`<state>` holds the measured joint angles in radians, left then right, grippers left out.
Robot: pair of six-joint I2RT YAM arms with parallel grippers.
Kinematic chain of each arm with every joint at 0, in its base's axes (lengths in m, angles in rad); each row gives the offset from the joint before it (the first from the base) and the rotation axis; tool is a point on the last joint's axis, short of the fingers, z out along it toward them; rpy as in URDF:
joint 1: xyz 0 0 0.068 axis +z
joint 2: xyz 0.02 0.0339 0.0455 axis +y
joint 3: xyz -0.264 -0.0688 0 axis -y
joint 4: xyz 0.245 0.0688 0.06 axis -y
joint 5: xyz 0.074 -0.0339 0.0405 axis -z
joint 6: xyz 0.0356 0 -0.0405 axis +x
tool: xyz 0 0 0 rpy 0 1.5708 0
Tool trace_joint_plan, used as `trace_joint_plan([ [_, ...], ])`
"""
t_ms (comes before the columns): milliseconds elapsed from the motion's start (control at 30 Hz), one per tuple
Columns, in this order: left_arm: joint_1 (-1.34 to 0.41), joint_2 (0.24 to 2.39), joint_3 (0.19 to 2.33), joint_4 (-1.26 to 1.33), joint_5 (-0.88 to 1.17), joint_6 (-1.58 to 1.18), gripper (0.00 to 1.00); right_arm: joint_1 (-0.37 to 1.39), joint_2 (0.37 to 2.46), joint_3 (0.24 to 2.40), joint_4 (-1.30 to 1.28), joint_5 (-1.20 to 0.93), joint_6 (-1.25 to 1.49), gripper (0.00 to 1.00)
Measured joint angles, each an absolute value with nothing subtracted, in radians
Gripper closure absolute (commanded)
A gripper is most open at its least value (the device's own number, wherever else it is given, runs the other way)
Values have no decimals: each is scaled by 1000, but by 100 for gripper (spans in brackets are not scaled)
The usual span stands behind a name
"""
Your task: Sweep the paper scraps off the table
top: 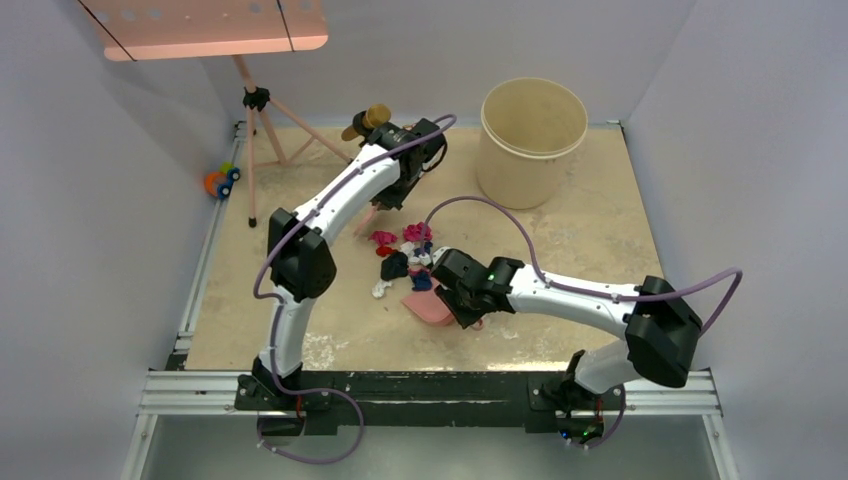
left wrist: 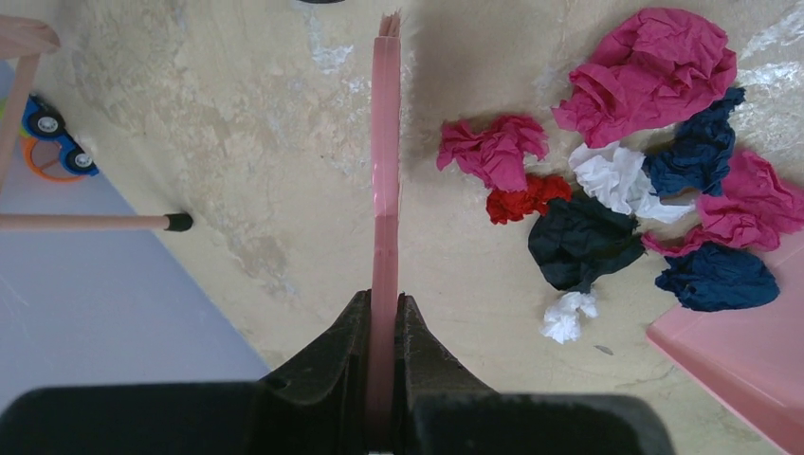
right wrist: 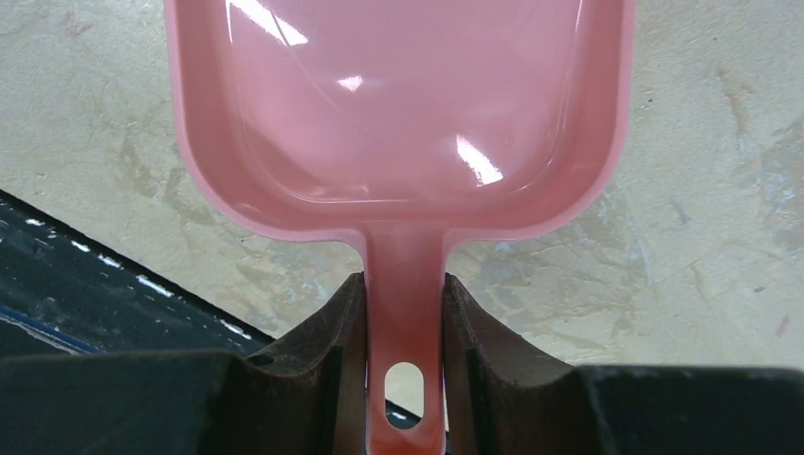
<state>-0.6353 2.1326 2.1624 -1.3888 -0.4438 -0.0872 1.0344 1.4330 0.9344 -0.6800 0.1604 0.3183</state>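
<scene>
Left claw (left wrist: 384, 311) grips the brush (left wrist: 385, 142) edge-on; paper scraps (left wrist: 578, 242) lie just to its right, between it and the dustpan (right wrist: 398, 114) clenched in the right claw (right wrist: 405, 318).

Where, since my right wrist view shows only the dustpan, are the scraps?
Observer: The scraps lie bunched on the table, right at the dustpan lip.
Operator: Does the left arm have the brush?
Observer: Yes. The left gripper is shut on the brush, which is on the far side of the scraps from the dustpan.
</scene>
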Motion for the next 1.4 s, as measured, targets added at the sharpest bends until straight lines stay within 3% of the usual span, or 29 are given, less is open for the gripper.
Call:
trace_joint_plan([
  [867,-698,2264,2252,-1402,-219,203,100,959,1480,991,-687,112,184,100],
  [1400,-699,2192,2249,-1449,118,212,100,920,1480,982,-673,77,237,100],
])
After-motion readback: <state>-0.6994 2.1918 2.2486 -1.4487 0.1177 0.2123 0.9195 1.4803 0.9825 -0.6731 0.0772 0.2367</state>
